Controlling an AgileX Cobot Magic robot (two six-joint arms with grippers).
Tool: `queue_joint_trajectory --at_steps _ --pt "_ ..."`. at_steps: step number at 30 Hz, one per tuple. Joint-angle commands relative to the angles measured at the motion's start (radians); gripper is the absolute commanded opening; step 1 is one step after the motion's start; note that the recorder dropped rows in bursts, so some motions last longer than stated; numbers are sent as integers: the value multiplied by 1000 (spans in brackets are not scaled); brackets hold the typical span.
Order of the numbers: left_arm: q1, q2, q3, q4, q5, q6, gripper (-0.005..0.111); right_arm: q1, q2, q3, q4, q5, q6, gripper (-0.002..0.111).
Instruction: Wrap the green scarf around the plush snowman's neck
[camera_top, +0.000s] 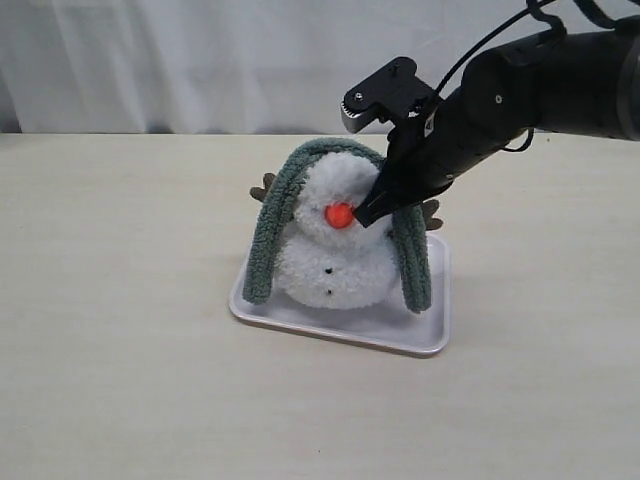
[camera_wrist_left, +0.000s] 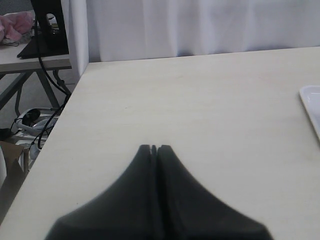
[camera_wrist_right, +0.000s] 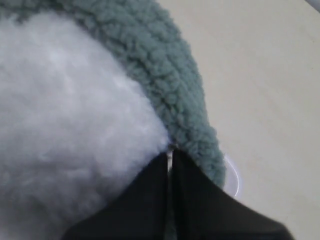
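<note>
The plush snowman (camera_top: 335, 265) stands upright on a white tray (camera_top: 400, 335). The green scarf (camera_top: 268, 232) lies arched over the top of its head, one end hanging down each side to the tray; the neck (camera_top: 312, 235) is bare at the front. My right gripper (camera_top: 362, 217) is shut, its tips beside the orange nose, against the head's right side. In the right wrist view that gripper (camera_wrist_right: 170, 152) touches the seam between the white fluff (camera_wrist_right: 65, 115) and the scarf's (camera_wrist_right: 165, 65) inner edge. My left gripper (camera_wrist_left: 154, 147) is shut over bare table, holding nothing.
The tray's rim (camera_wrist_left: 312, 105) shows at the edge of the left wrist view. The table's left edge (camera_wrist_left: 65, 110) drops off to a floor with cables and a second table. A white curtain hangs behind the table.
</note>
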Motion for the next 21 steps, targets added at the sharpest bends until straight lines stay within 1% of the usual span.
queue_joint_trajectory --at_steps 1,9,12,15,18,21 --pt "1 -2 3 -2 -13 -3 0 -3 17 5 -3 27 5 4" --pt "1 -2 3 -2 -13 -3 0 0 -35 -11 11 50 5 4" --pt "1 -2 3 -2 -13 -3 0 0 -73 -24 73 54 -8 4" --pt "1 -2 3 -2 -13 -3 0 0 -103 -24 147 50 -68 4" --pt "1 -2 3 -2 -13 -3 0 0 -107 -41 247 64 -127 4" --pt "1 -2 3 -2 -13 -3 0 0 -102 -63 302 56 -163 4"
